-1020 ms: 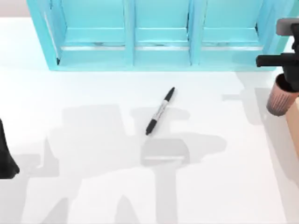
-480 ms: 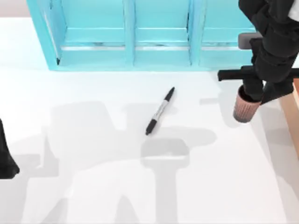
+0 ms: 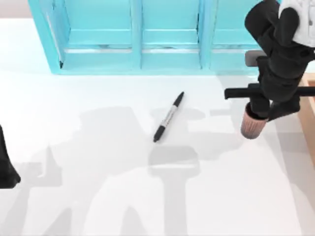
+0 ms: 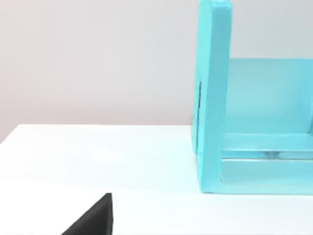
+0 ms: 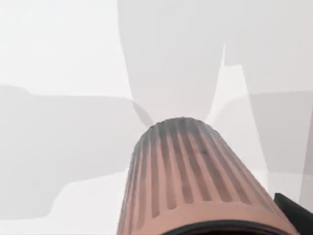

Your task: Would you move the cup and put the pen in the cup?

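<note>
The reddish-brown ribbed cup (image 3: 253, 126) hangs under my right gripper (image 3: 263, 110), which is shut on its rim at the right side of the table. From the right wrist view the cup (image 5: 195, 181) shows its ribbed side, held above the white table. The pen (image 3: 168, 117), black at both ends with a grey-white barrel, lies slanted on the table near the middle, well left of the cup. My left arm (image 3: 7, 164) stays parked at the table's left edge.
A light blue shelf unit (image 3: 162, 37) with three bays stands along the back of the table; its end panel (image 4: 212, 98) shows in the left wrist view. A wooden surface (image 3: 309, 108) borders the table at the right edge.
My right gripper has carried the cup leftward from the right edge toward the table's middle, slowing in the last half second. The pen and the left arm have not moved.
</note>
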Motion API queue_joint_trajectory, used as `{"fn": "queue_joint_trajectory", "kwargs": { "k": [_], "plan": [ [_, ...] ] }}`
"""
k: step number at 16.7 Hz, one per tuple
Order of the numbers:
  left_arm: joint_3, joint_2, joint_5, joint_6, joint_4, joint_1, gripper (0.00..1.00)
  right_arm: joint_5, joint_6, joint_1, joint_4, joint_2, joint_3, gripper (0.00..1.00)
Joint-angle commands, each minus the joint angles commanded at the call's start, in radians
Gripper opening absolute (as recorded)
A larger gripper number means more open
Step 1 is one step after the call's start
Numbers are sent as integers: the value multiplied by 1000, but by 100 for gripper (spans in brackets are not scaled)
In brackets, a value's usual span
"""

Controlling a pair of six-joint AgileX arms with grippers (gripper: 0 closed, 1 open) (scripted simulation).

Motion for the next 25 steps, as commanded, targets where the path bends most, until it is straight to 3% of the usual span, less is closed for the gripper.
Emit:
{"fn": "queue_joint_trajectory", "kwargs": {
  "k": [4,17,25],
  "plan": [
    [0,0,0,0,0,0,100,0,1,2,10,7,-11,0],
    [0,0,0,0,0,0,100,0,1,2,10,7,-11,98],
    [0,0,0,0,0,0,100,0,1,2,10,7,-11,100]
  ]
}}
